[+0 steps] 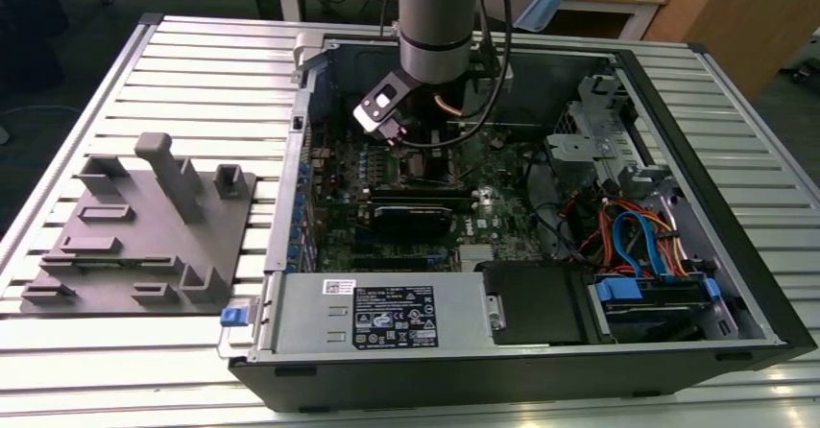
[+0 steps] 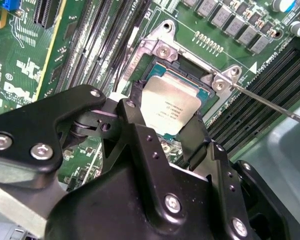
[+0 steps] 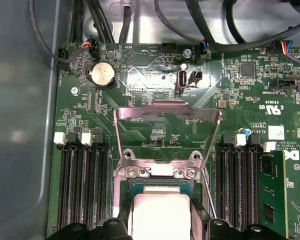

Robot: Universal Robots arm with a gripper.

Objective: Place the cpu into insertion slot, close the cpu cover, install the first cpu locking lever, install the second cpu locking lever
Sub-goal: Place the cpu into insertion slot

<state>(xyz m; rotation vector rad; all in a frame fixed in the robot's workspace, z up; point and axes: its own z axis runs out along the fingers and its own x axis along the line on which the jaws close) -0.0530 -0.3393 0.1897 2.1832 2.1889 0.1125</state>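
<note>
Metal top upward, the cpu (image 2: 172,100) lies flat and square over the insertion slot (image 2: 187,67), pinched on two opposite edges by the gripper (image 2: 164,114). The cpu cover (image 3: 167,111) stands swung open, leaning back from its hinge beside the slot.

The cpu (image 2: 170,107) has a dull silver-grey top with small dark print. The gripper (image 2: 163,121) is matt black with silver screws. The board (image 3: 155,80) is green with white markings. The cover (image 3: 167,112) is bare silver. The memory slots (image 3: 82,185) are black with white tips. Blue and orange cables (image 1: 632,234) lie at the exterior view's right, and a grey fixture (image 1: 141,226) at its left.
</note>
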